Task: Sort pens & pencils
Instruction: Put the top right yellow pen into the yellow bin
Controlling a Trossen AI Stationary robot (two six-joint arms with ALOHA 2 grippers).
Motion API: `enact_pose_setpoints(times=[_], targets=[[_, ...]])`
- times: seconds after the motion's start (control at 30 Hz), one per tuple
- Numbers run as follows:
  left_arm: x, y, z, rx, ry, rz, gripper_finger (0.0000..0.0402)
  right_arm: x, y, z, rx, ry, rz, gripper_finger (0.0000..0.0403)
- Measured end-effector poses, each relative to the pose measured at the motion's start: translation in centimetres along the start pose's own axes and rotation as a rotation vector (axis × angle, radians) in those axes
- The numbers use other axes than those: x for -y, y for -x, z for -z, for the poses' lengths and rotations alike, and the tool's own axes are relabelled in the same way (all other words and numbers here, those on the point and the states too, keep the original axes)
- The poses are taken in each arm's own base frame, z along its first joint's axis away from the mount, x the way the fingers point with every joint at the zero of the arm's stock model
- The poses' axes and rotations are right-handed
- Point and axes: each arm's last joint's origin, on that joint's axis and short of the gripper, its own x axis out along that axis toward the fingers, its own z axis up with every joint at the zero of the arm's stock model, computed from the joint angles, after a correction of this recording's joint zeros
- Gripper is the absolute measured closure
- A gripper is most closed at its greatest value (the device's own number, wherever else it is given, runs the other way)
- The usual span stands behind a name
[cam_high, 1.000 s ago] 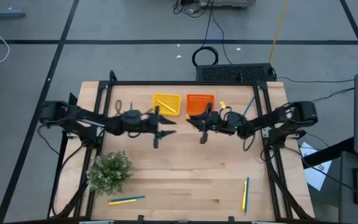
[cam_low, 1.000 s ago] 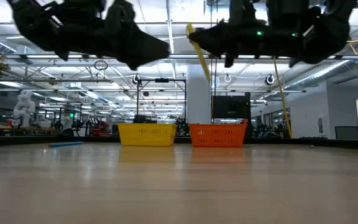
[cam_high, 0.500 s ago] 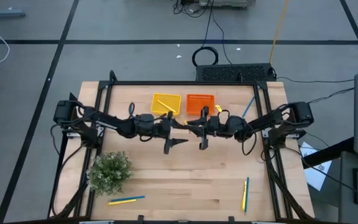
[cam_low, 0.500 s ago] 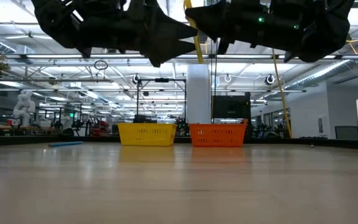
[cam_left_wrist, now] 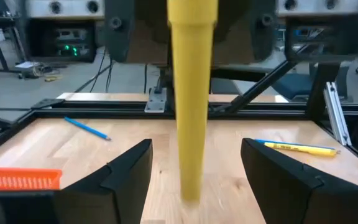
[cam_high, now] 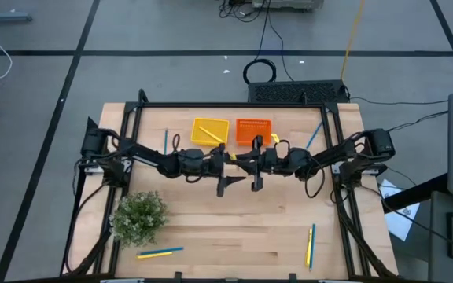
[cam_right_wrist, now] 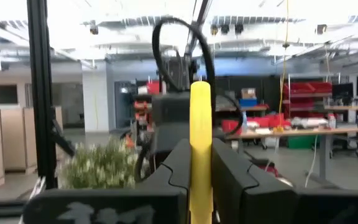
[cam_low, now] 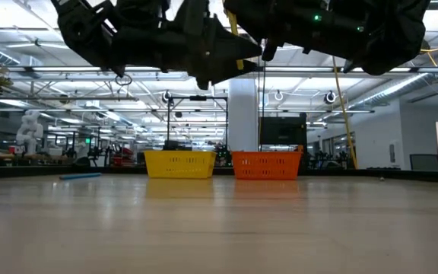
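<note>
A light wooden table (cam_high: 234,212) carries a yellow tray (cam_high: 211,130) and an orange tray (cam_high: 252,130) side by side near its far edge. A bushy green plant (cam_high: 139,217) stands near the left front corner, with a yellow and blue pencil pair (cam_high: 160,252) lying just in front of it. Another pair (cam_high: 311,245) lies near the right front corner, and single blue pencils lie by the far left (cam_high: 165,140) and far right (cam_high: 314,134) edges.

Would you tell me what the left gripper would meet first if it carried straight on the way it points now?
Most likely the yellow pencil held upright by the right gripper; it stands between the left gripper's open fingers, though depth is unclear.
</note>
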Motion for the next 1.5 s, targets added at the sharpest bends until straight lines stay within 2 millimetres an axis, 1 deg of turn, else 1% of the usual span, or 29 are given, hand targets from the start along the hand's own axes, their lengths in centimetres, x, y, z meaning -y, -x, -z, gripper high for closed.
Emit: enact_pose_setpoints(times=[0.1,0.2,0.3,0.43,0.53,0.57,0.7,0.87,0.93,1.03,1.1,1.2,1.33,1.43,1.5], targets=[[0.0,-0.1,0.0,-0.002,-0.004,0.001,0.0162,0.0,0.0,0.0,-0.002,0.002,0.0,0.0378],[0.1,0.3,-0.4,0.01,-0.01,0.001,0.0189,-0.1,0.0,0.0,-0.005,0.002,-0.007,0.0378],[0.1,0.8,-0.9,0.012,-0.022,0.001,0.0235,-0.1,0.1,0.0,-0.007,0.006,-0.015,0.0378],[0.1,1.4,-1.4,0.018,-0.034,0.001,0.0312,-0.1,0.1,0.1,-0.01,0.006,-0.015,0.0378],[0.0,1.6,-1.4,0.015,-0.033,-0.001,0.0365,-0.1,0.1,0.1,-0.014,0.01,-0.017,0.0378],[0.1,1.7,-1.4,0.014,-0.034,-0.001,0.0371,-0.1,0.1,0.1,-0.015,0.009,-0.018,0.0378],[0.0,1.7,-1.4,0.015,-0.033,-0.004,0.0372,-0.1,0.1,0.1,-0.017,0.009,-0.017,0.0375],[-0.2,1.7,-1.1,-0.012,-0.033,-0.049,0.0369,-0.1,0.1,0.3,-0.03,0.004,-0.012,0.0366],[-0.5,1.8,-1.2,-0.032,-0.035,-0.058,0.0369,0.0,0.1,0.3,-0.041,0.002,-0.003,0.035],[-1.0,2.3,-1.5,-0.083,-0.043,-0.082,0.0369,0.1,0.3,0.1,-0.067,0.005,0.04,0.0309],[-1.3,3.1,-1.9,-0.118,-0.043,-0.094,0.0369,0.2,0.7,0.0,-0.094,0.009,0.075,0.0274],[-1.6,4.6,-3.0,-0.096,-0.06,-0.149,0.0369,0.4,1.6,-0.4,-0.093,0.012,0.095,0.0223],[-1.8,8.1,-3.6,-0.069,-0.083,-0.222,0.0369,0.5,3.2,-1.3,-0.081,0.013,0.097,0.0175],[-2.0,11.5,-4.1,-0.002,-0.087,-0.256,0.0369,0.6,4.4,-1.6,-0.079,0.02,0.098,0.0157],[-2.0,13.6,-4.0,0.043,-0.099,-0.265,0.0369,0.7,5.1,-1.8,-0.075,0.041,0.1,0.0153]])
